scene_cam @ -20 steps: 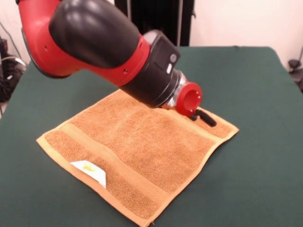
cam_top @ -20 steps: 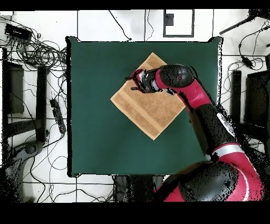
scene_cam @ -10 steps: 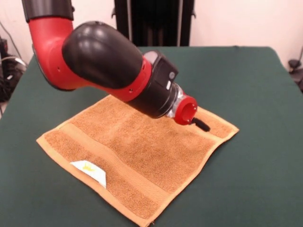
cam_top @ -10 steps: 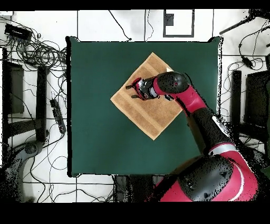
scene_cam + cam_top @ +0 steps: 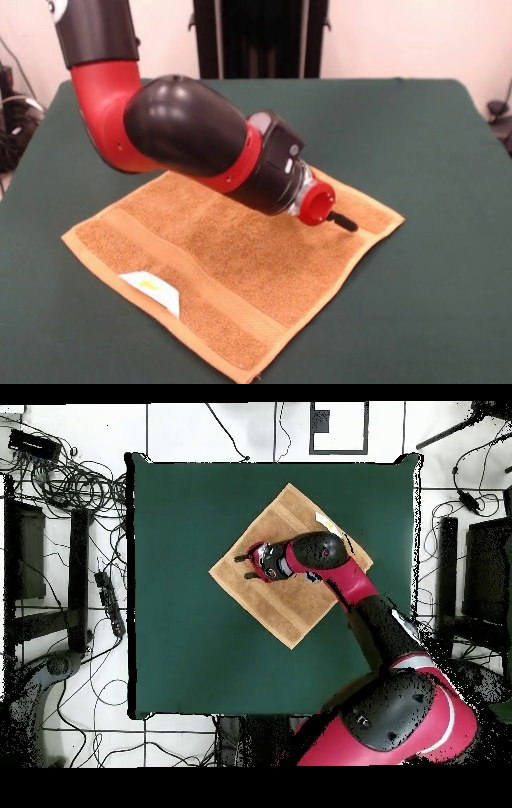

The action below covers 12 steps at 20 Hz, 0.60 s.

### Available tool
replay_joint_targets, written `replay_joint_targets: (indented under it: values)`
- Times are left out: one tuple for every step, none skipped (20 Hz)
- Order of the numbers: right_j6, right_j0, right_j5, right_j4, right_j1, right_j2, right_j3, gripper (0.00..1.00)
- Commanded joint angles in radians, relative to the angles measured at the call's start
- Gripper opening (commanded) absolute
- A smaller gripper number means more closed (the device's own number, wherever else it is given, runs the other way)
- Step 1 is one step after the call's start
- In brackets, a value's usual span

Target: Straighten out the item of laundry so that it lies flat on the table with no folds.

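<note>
1. The orange terry towel [image 5: 232,264] lies spread, apparently flat, mid-table [image 5: 432,144], set diamond-wise to its edges.
2. The gripper [image 5: 342,221] is low over the towel's far-right corner; most cloth lies toward the white tag [image 5: 152,290].
3. The claw is apart.

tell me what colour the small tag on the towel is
White with a yellowish mark; the small tag on the orange-tan terry towel shows best in the front view.

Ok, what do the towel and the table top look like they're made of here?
The towel looks like cotton-type terry: a fuzzy looped orange-tan pile, with flat, smoother woven bands near two edges and a small white tag, probably fabric or paper. The table seems covered in dark green felt or similar matte cloth: no shine and a soft, even surface. Neither can be confirmed by look alone.
</note>
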Motion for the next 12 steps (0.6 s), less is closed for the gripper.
replay_joint_targets:
  values:
    - [-0.04,-0.006,-0.098,0.06,0.098,0.111,-0.034,1.0]
    - [-0.049,-0.009,-0.099,0.06,0.105,0.116,-0.042,1.0]
    - [-0.057,-0.011,-0.1,0.061,0.113,0.122,-0.049,1.0]
    - [-0.065,-0.015,-0.105,0.061,0.119,0.13,-0.054,1.0]
    - [-0.066,-0.017,-0.103,0.063,0.122,0.134,-0.056,1.0]
    - [-0.068,-0.019,-0.101,0.065,0.125,0.139,-0.058,1.0]
    - [-0.069,-0.019,-0.093,0.067,0.132,0.141,-0.068,1.0]
    - [-0.065,-0.02,-0.087,0.066,0.129,0.143,-0.067,1.0]
    - [-0.066,-0.021,-0.083,0.066,0.133,0.147,-0.072,1.0]
    - [-0.063,-0.025,-0.081,0.069,0.13,0.154,-0.065,1.0]
    - [-0.061,-0.029,-0.082,0.072,0.129,0.162,-0.057,1.0]
    - [-0.059,-0.033,-0.082,0.074,0.127,0.17,-0.046,1.0]
